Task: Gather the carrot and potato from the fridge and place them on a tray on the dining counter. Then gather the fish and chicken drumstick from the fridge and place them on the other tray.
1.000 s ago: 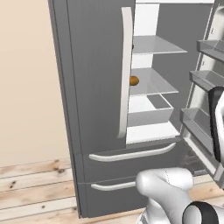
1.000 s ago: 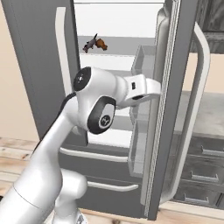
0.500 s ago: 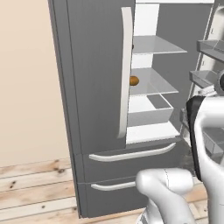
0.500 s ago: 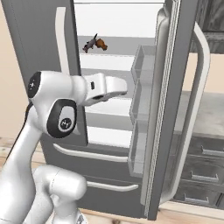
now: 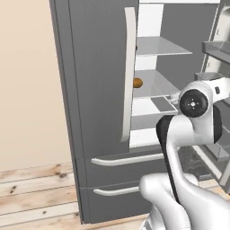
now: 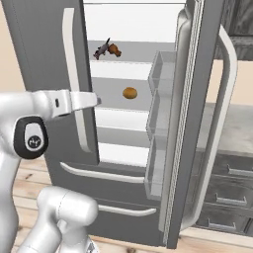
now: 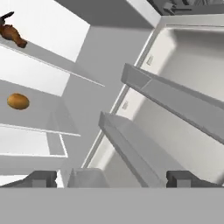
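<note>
I saw the gripper [image 7: 112, 178] with its jaws spread wide and holding nothing, in front of the open fridge [image 6: 44, 39]. The potato [image 6: 130, 93] lay on a middle shelf [image 6: 111, 96], and the chicken drumstick [image 6: 114, 50] was on the shelf above it, next to a dark item I could not identify.

Grey fridge [image 6: 44, 29], orange-brown potato [image 6: 130, 93]
</note>
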Robot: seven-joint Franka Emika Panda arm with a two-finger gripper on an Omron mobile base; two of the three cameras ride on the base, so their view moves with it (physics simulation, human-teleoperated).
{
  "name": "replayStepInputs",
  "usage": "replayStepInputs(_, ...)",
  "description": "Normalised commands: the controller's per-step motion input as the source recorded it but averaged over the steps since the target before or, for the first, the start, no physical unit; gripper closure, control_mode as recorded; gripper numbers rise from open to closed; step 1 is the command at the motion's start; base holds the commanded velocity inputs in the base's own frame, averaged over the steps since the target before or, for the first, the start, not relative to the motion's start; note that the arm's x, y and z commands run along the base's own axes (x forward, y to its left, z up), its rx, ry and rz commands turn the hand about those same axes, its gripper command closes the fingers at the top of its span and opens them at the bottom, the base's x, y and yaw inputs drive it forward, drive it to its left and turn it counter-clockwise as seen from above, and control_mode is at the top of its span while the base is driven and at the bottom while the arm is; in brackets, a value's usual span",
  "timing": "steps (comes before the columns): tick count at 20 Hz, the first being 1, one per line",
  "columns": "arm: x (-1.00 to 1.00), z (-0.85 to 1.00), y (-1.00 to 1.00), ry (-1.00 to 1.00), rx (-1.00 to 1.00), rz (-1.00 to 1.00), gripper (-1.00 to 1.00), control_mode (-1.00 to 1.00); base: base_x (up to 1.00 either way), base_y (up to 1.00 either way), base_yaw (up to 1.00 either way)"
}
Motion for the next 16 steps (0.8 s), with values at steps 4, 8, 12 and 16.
replayStepInputs(4,0.12,0.07,1.00,-0.24,0.19,0.01,-1.00,-1.00,0.00,0.00,0.00)
replayStepInputs(8,0.20,0.24,0.96,-0.15,0.25,0.08,-1.00,-1.00,0.00,0.00,0.00)
replayStepInputs(12,0.20,0.27,0.54,-0.07,0.22,0.14,-1.00,-1.00,0.00,0.00,0.00)
replayStepInputs(16,0.24,0.15,0.12,-0.04,0.23,0.28,-1.00,-1.00,0.00,0.00,0.00)
